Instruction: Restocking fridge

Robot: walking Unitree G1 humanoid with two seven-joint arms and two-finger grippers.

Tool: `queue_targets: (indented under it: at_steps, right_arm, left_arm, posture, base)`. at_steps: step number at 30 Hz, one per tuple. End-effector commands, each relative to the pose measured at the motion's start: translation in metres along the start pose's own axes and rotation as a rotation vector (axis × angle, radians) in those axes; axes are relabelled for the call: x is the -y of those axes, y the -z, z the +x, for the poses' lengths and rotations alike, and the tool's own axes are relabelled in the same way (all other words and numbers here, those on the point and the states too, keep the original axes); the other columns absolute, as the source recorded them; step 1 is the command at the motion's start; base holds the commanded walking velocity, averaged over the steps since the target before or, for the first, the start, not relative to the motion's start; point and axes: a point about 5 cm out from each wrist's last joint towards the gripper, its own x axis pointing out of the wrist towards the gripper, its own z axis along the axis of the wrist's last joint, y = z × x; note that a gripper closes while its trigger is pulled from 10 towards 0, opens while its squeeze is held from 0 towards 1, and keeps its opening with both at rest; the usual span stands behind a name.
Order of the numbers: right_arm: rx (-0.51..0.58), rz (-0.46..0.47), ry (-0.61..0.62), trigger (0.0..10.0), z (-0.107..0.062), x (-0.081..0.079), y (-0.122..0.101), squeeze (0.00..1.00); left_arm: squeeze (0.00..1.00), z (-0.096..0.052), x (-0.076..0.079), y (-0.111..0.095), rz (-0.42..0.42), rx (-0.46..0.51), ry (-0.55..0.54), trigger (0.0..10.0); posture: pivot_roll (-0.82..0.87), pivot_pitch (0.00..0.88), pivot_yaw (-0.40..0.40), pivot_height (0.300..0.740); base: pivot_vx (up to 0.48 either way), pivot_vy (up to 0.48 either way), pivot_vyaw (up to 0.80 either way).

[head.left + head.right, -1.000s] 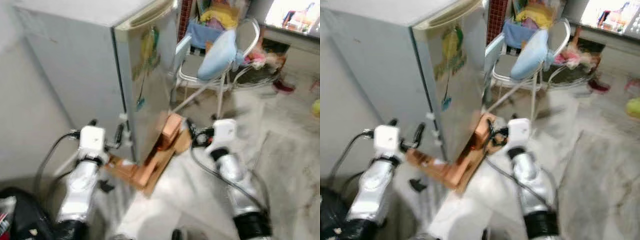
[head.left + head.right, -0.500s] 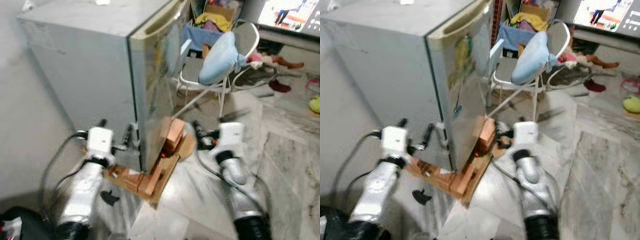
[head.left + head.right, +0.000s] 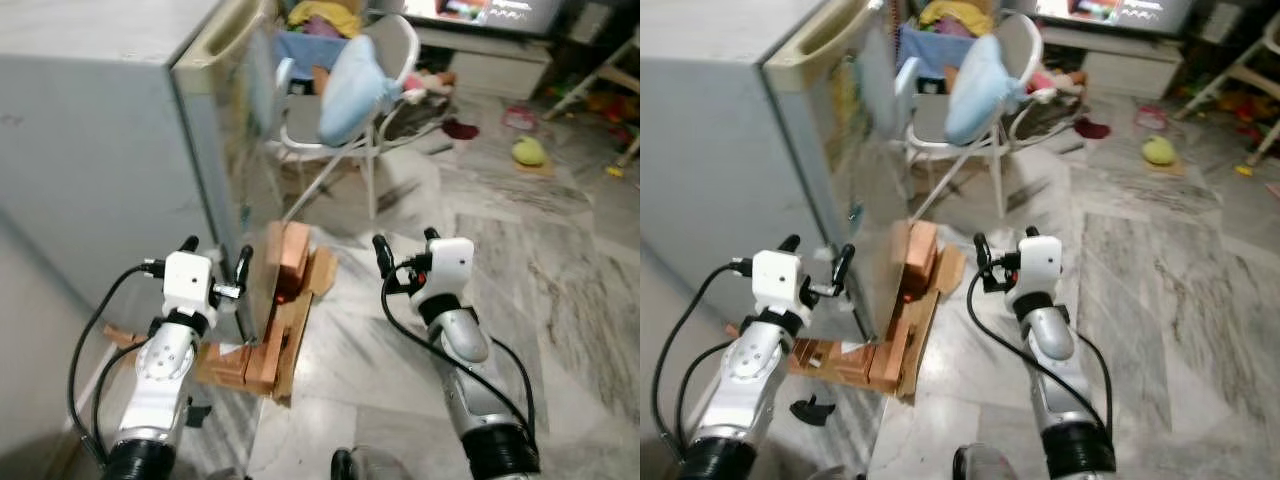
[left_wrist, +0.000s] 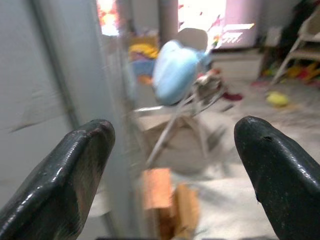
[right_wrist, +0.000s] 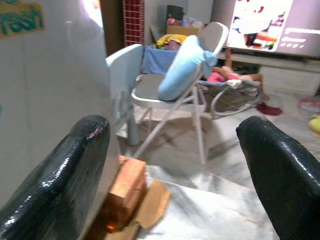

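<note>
Grey metal fridge (image 3: pixel 110 150): we see a smooth, boxy cabinet with a flat top at 10 o'clock in the head views; its door is closed, with a cream recessed handle strip (image 3: pixel 215 45) along the top edge and a blurred sticker on the front.
Fridge base: it rests on orange-brown bricks (image 3: pixel 288 256) and flat wooden boards (image 3: pixel 262 352), rough-edged, lying on the floor at about 7 o'clock from the door corner.
Floor (image 3: pixel 560 270): polished marble, pale grey with darker veins.
Left gripper (image 3: pixel 214 262): our long black glossy fingers stand apart, empty, just beside the fridge's lower front corner, at 8 o'clock in the head view.
Right gripper (image 3: pixel 404 248): our fingers are likewise spread with nothing between them, over bare floor near the centre, to the right of the bricks.
Chair (image 3: pixel 345 120): thin white tube frame with a grey seat, at 12 o'clock beyond the fridge door; a soft light-blue pillow (image 3: pixel 347 75) leans on it.
Far floor: a yellow-green ball (image 3: pixel 528 151) at 2 o'clock, small and blurred.
</note>
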Motion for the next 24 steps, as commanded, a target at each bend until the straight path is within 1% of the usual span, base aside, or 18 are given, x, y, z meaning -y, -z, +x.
queue_targets:
  at_steps: [1, 5, 10, 14, 15, 17, 18, 22, 23, 24]
  right_arm:
    - [0.021, 0.007, -0.009, 10.0, 0.003, -0.005, -0.005, 0.00]
    - [0.021, 0.004, -0.007, 10.0, 0.001, -0.005, -0.004, 0.00]
    - [0.020, 0.000, -0.010, 10.0, 0.000, -0.007, -0.005, 0.00]
    - [0.020, 0.000, -0.013, 10.0, -0.003, -0.008, -0.006, 0.00]
    - [0.016, -0.001, -0.011, 10.0, -0.006, -0.008, -0.006, 0.00]
    - [0.014, -0.001, -0.009, 10.0, -0.007, -0.008, -0.005, 0.00]
    - [0.009, -0.001, -0.008, 10.0, -0.010, -0.009, -0.005, 0.00]
    - [-0.001, -0.002, -0.006, 10.0, -0.016, -0.009, -0.004, 0.00]
    - [-0.010, 0.019, 0.003, 10.0, -0.019, -0.008, -0.004, 0.00]
    - [-0.011, 0.021, 0.005, 10.0, -0.021, -0.008, -0.004, 0.00]
  left_arm:
    - [0.00, -0.003, -0.007, 0.000, 0.023, -0.006, -0.009, 10.0]
    - [0.00, 0.001, -0.004, -0.003, 0.020, 0.005, -0.002, 10.0]
    - [0.00, 0.008, -0.003, -0.001, 0.032, -0.002, -0.022, 10.0]
    - [0.00, 0.017, -0.001, -0.001, 0.017, -0.006, -0.012, 10.0]
    - [0.00, 0.021, 0.000, -0.001, 0.014, -0.009, -0.014, 10.0]
    - [0.00, 0.023, -0.001, -0.001, 0.013, -0.010, -0.017, 10.0]
    - [0.00, 0.028, -0.003, -0.003, 0.022, -0.005, -0.043, 10.0]
    - [0.00, 0.037, -0.010, -0.005, 0.017, -0.007, -0.103, 10.0]
    - [0.00, 0.040, -0.012, -0.008, 0.014, -0.001, -0.111, 10.0]
    - [0.00, 0.041, -0.013, -0.009, 0.011, 0.003, -0.112, 10.0]
  posture:
    - [0.00, 0.000, -0.016, 0.740]
    - [0.00, 0.000, -0.016, 0.740]
    - [-0.01, 0.004, -0.019, 0.740]
    - [-0.02, 0.020, -0.016, 0.740]
    - [-0.03, 0.032, -0.017, 0.740]
    - [-0.03, 0.034, -0.018, 0.740]
    - [-0.04, 0.043, -0.017, 0.740]
    - [-0.05, 0.050, -0.018, 0.740]
    - [-0.06, 0.053, -0.018, 0.740]
    - [-0.06, 0.055, -0.017, 0.740]
  base:
    - [0.000, 0.000, 0.00]
    - [0.000, 0.000, 0.00]
    - [0.000, 0.000, 0.00]
    - [0.000, 0.000, 0.00]
    - [0.000, 0.000, 0.00]
    - [0.000, 0.000, 0.00]
    - [0.000, 0.000, 0.00]
    - [0.000, 0.000, 0.00]
    - [0.000, 0.000, 0.00]
    - [0.000, 0.000, 0.00]
